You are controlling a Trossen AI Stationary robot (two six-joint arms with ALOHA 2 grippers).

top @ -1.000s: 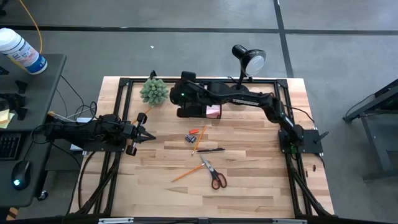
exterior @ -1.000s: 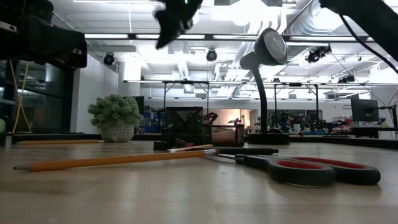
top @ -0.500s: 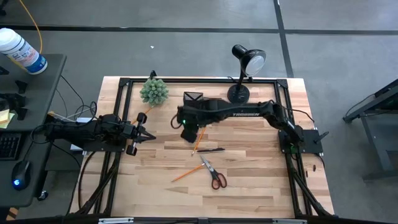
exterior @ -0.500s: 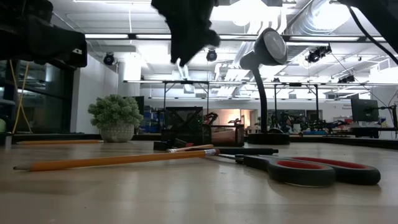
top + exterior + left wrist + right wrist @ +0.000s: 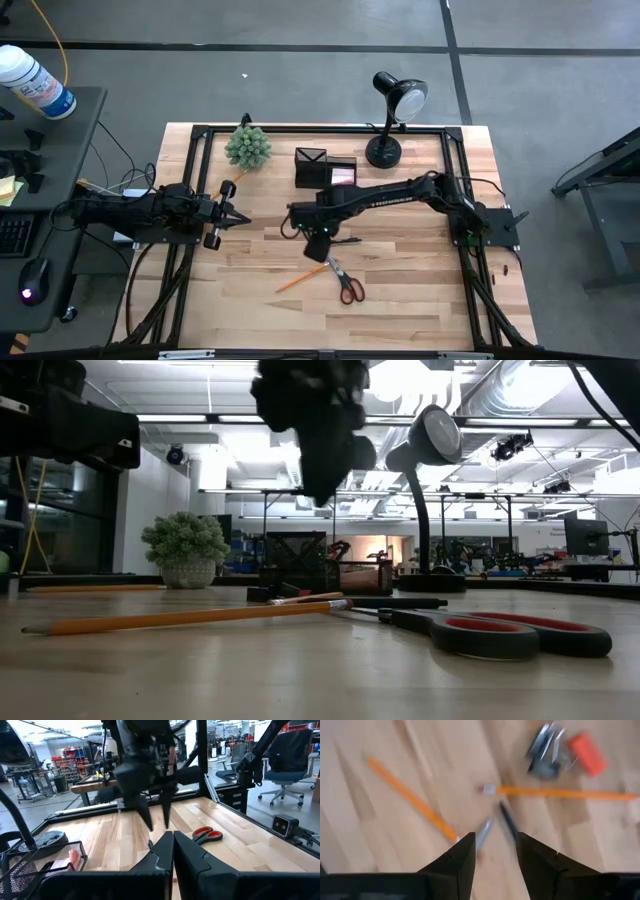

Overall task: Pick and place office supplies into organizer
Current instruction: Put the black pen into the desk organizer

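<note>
Red-handled scissors (image 5: 343,282) (image 5: 500,632) lie flat on the table's middle, toward the near edge. One orange pencil (image 5: 293,281) (image 5: 412,800) lies left of them, and a black pen (image 5: 347,240) lies above them. My right gripper (image 5: 318,242) (image 5: 494,852) hovers open above this cluster, fingers pointing down, touching nothing. Its wrist view shows a second pencil (image 5: 560,793), an orange bit (image 5: 587,750) and a dark clip (image 5: 545,752). The black organizer (image 5: 322,168) stands farther back with a pink pad (image 5: 343,177) in its lower part. My left gripper (image 5: 235,220) (image 5: 173,842) waits shut at the table's left.
A green spiky plant ball (image 5: 247,146) stands at the far left corner. A black desk lamp (image 5: 395,105) stands to the right of the organizer. Bare wood lies right of the scissors and along the near edge.
My right gripper has swung from above the organizer toward the near edge and come down over the pencils and pen, leaving the organizer uncovered. The supplies have stayed where they lay.
</note>
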